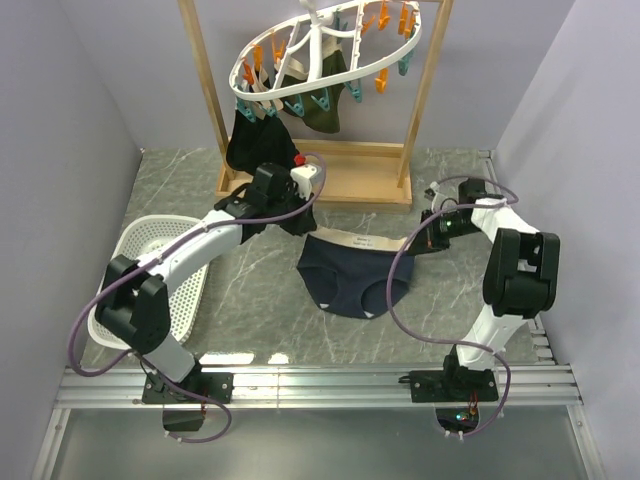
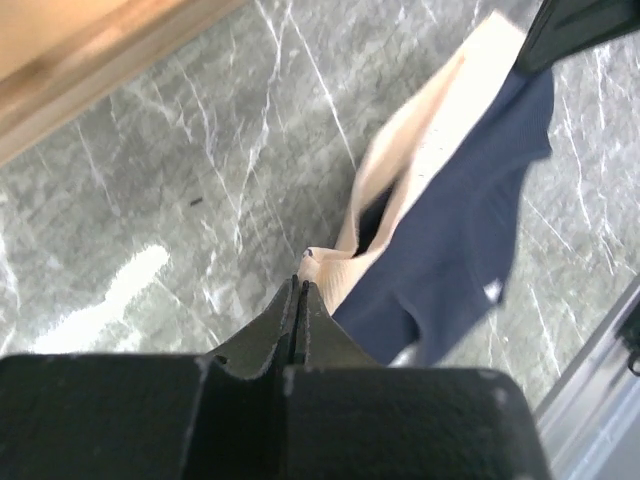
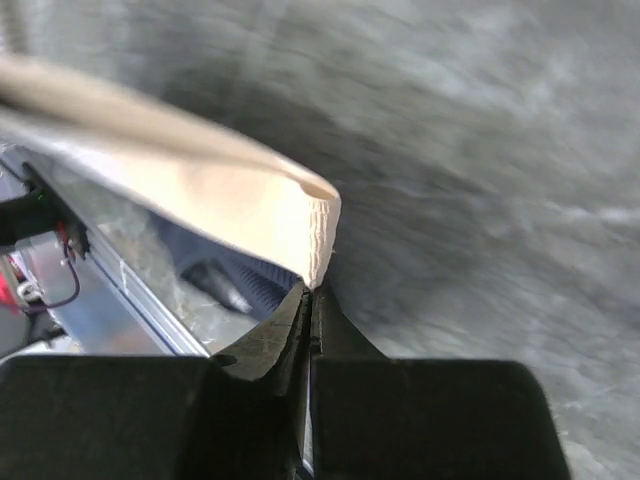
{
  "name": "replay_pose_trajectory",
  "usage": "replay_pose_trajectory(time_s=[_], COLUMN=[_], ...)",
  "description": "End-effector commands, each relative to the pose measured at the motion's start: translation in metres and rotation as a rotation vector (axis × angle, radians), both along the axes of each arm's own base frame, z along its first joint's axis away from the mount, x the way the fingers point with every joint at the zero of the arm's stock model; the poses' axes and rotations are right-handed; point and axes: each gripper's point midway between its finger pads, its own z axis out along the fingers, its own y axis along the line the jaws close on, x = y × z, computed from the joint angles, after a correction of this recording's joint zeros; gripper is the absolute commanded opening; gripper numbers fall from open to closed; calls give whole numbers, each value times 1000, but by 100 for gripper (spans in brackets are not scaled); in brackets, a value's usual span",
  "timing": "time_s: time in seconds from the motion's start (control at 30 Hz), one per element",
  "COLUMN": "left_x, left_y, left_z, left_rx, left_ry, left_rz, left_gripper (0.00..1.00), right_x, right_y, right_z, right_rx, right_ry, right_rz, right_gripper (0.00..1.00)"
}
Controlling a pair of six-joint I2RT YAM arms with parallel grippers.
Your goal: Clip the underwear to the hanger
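The dark navy underwear (image 1: 355, 275) with a pale beige waistband hangs stretched between my two grippers, just above the marble table. My left gripper (image 1: 306, 226) is shut on the left end of the waistband, seen in the left wrist view (image 2: 300, 285) with the navy fabric (image 2: 450, 250) hanging beyond. My right gripper (image 1: 412, 243) is shut on the right end of the waistband (image 3: 270, 215). The white oval hanger (image 1: 320, 50) with orange and teal pegs hangs tilted high at the back from the wooden frame.
A wooden frame stand (image 1: 330, 180) sits at the back. An olive-green garment (image 1: 325, 95) and a black one (image 1: 255, 140) hang from the hanger's pegs. A white mesh basket (image 1: 150, 275) stands at the left. Grey walls close in both sides.
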Motion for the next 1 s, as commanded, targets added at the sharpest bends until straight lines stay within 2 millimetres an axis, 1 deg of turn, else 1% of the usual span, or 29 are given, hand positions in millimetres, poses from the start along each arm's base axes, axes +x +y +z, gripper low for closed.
replay_pose_trajectory(time_s=[0.0,0.03,0.07,0.1,0.13,0.17,0.2,0.23,0.27,0.3,0.33,0.37,0.4,0.43,0.5,0.53,0.57,0.6,0.63,0.67,0.7,0.73,0.77,0.8,0.83,0.87,0.9,0.93,0.97], left_x=[-6,-11,-20,-26,-38,-49,-57,-62,-72,-78,-86,-96,-103,-114,-130,-135,-142,-147,-148,-146,-145,-139,-134,-125,-115,-107,-94,-76,-65], left_y=[12,17,22,26,30,36,41,45,52,57,63,68,72,76,79,80,81,82,82,83,81,79,76,75,71,70,70,68,69], left_z=[20,21,38,43,39,56,54,60,76,75,85,81,80,88,85,86,89,85,82,77,70,59,52,48,29,22,21,7,0], left_rx=[-26,-34,-55,-59,-51,-71,-65,-68,-86,-80,-89,-75,-69,-87,-101,-112,-129,-131,-130,-126,-133,-116,-108,-96,-59,-43,-27,-8,2], left_ry=[7,12,-24,-38,-33,-78,-89,-110,-157,-163,-196,-174,-172,-190,-166,-159,-159,-132,-118,-103,-70,-31,-5,11,68,88,85,107,111], left_rz=[17,9,-2,-9,-32,-44,-55,-57,-56,-57,-52,-61,-69,-85,-105,-104,-113,-112,-110,-95,-76,-59,-50,-21,-5,11,42,71,94], left_gripper=[0,0,0,0,0,0,0,0,0,0,0,0,0,0,0,0,0,0,0,0,0,0,0,0,0,0,0,0,0], right_x=[8,0,-5,-11,-25,-34,-46,-57,-65,-76,-87,-95,-107,-118,-135,-143,-145,-144,-144,-139,-129,-123,-110,-91,-81,-68,-50,-40,-30], right_y=[16,19,21,22,24,26,29,30,32,35,37,40,43,46,55,60,61,67,69,68,70,74,69,69,67,64,62,60,59], right_z=[63,78,84,91,102,107,108,122,126,128,140,144,142,150,149,155,155,159,164,162,161,153,143,129,119,109,91,82,75], right_rx=[68,73,75,77,80,82,91,84,80,94,86,87,99,99,108,93,77,77,67,46,30,20,-27,-45,-66,-95,-122,-132,-139], right_ry=[-192,-222,-244,-289,-314,-337,-350,-411,-446,-450,-508,-536,-530,-577,-594,-642,-629,-676,-710,-682,-714,-685,-654,-612,-578,-542,-477,-455,-424], right_rz=[89,107,126,160,178,197,224,241,263,272,282,300,307,320,358,385,356,380,373,318,308,315,277,264,251,228,221,221,200], right_gripper=[0,0,0,0,0,0,0,0,0,0,0,0,0,0,0,0,0,0,0,0,0,0,0,0,0,0,0,0,0])
